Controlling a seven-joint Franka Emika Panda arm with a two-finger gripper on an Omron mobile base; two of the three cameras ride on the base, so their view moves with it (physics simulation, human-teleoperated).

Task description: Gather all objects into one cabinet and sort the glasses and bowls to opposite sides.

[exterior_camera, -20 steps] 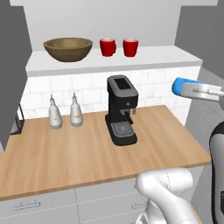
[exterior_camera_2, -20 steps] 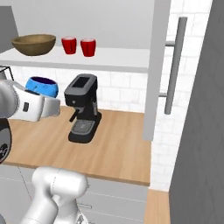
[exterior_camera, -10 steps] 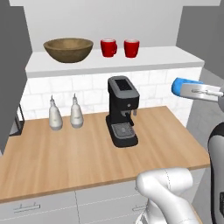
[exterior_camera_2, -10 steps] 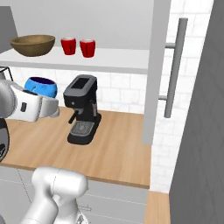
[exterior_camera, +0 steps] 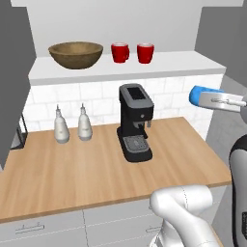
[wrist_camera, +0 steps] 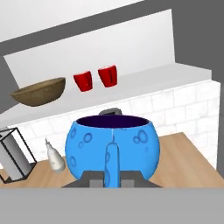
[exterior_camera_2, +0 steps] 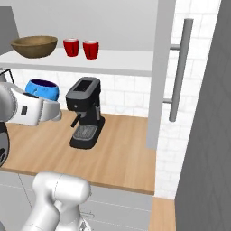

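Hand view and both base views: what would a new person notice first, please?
The bright blue cup stands out first, held in the shut gripper in mid-air, above the wooden counter and below the shelf level. Next comes the white shelf, with the brown wooden bowl at its left and two red mugs beside it.

Wide brown wooden bowl (exterior_camera: 75, 54) matt, grained. Two glossy red mugs (exterior_camera: 132, 52). Squat bright-blue cup (wrist_camera: 112, 148) shiny, dimpled. Light wood-grain countertop (exterior_camera: 82, 173) smooth. Black coffee machine (exterior_camera: 135, 121) plastic-looking, satin.
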